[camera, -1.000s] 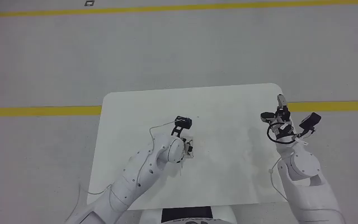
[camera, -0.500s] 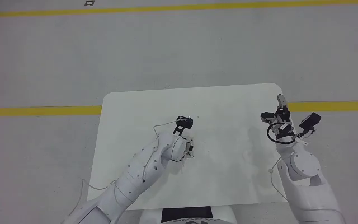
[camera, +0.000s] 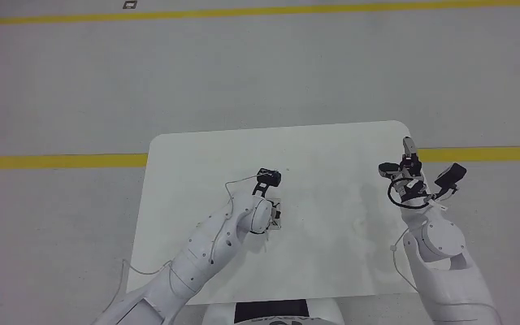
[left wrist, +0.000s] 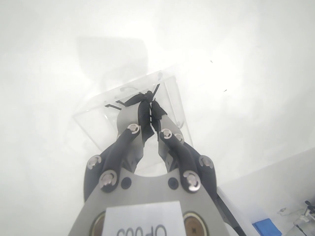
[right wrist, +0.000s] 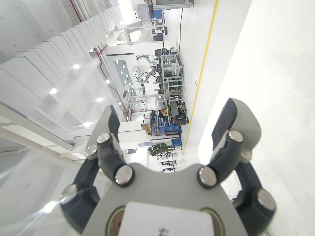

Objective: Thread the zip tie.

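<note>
Left gripper [left wrist: 149,107] clamped, it seems, on the zip tie [left wrist: 156,90] just over the clear fixture [left wrist: 170,92]; I'd feed slowly, tip kept square; right gripper [right wrist: 169,112], jaws apart, hangs well off it.

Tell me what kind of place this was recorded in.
Probably a large industrial robotics hall or test lab: a yellow line painted on the pale floor, aluminium-frame equipment racks and another white robot arm farther off, beyond the white work table.
</note>
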Available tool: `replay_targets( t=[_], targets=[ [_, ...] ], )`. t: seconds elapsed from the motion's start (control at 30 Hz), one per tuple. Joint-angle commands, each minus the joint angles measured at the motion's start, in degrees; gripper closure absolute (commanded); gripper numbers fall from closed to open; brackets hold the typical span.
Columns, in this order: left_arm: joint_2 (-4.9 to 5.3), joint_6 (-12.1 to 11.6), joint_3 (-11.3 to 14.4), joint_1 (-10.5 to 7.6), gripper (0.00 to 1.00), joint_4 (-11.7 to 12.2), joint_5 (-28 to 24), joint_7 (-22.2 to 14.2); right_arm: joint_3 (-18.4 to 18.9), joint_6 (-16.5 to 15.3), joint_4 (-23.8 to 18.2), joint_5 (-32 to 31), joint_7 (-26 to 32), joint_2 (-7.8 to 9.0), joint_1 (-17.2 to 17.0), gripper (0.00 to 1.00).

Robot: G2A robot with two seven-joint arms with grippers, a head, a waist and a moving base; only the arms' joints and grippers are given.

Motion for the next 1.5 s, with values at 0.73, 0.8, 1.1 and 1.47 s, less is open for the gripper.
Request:
replay_targets(
  t=[0.73,0.8,1.1,1.47],
  targets=[
    [2.06,-1.5,-5.4,7.74,1.00,-15.7,6.4,-6.6,0.0,0.0,0.0,0.0,0.0,0.00,0.0,0.00],
    [2.57,-2.4,-6.5,8.97,1.00,-17.9,6.8,-7.5,0.0,0.0,0.0,0.0,0.0,0.00,0.0,0.00],
    [4.89,-8.1,-13.9,15.53,1.00,-27.8,4.5,-8.9,0.0,0.0,0.0,0.0,0.0,0.00,0.0,0.00],
    [5.95,-11.9,-17.2,17.92,1.00,-31.1,1.1,-9.2,0.0,0.0,0.0,0.0,0.0,0.00,0.0,0.00]
  ],
)
